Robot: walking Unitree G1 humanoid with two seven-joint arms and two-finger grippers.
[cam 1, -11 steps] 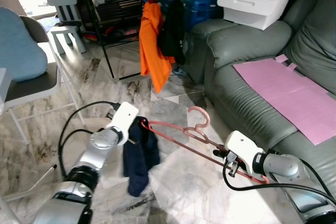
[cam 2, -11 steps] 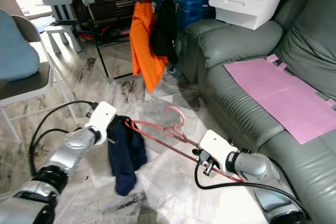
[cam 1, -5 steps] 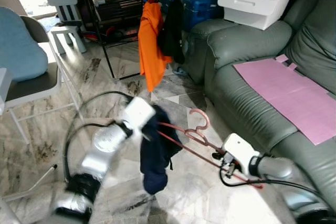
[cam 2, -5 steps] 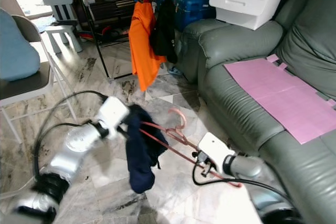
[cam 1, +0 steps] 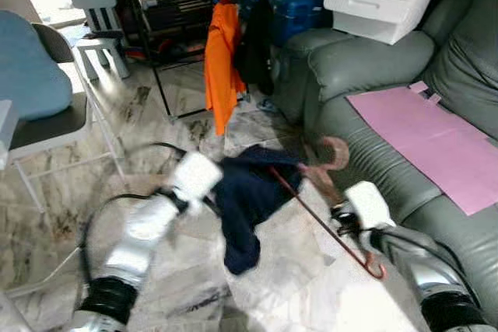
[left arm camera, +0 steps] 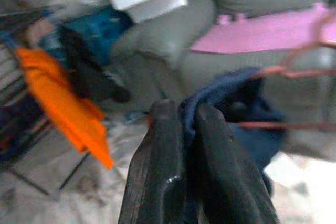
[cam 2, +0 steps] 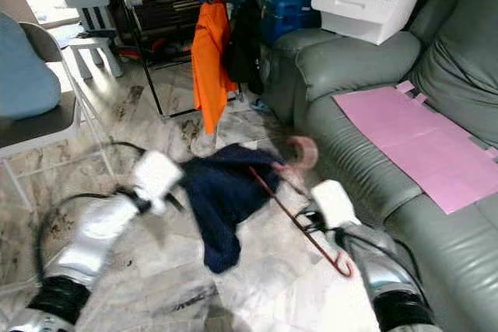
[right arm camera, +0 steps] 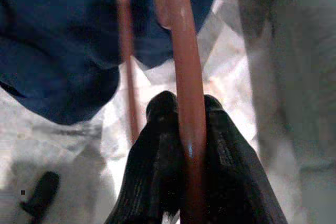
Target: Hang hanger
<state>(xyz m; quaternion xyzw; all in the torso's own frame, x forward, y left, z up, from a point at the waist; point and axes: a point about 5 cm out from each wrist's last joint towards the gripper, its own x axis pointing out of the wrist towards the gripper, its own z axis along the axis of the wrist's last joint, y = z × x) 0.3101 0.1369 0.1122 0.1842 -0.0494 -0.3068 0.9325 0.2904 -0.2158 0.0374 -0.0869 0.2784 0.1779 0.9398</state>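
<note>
Our right tool (right arm camera: 184, 109) clamps the pink hanger (cam 1: 323, 223); our left tool (left arm camera: 186, 116) pinches the navy garment (cam 1: 253, 192) draped on it.

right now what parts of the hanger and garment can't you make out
- Pink hanger hook: motion-blurred in both eye views.
- Navy garment: smeared by motion, its type unreadable; it covers the hanger's far end.
- Left gripper pinches the garment in a blurred left wrist view.
- Right gripper: hanger bar cut off by the right wrist view's edges.
</note>
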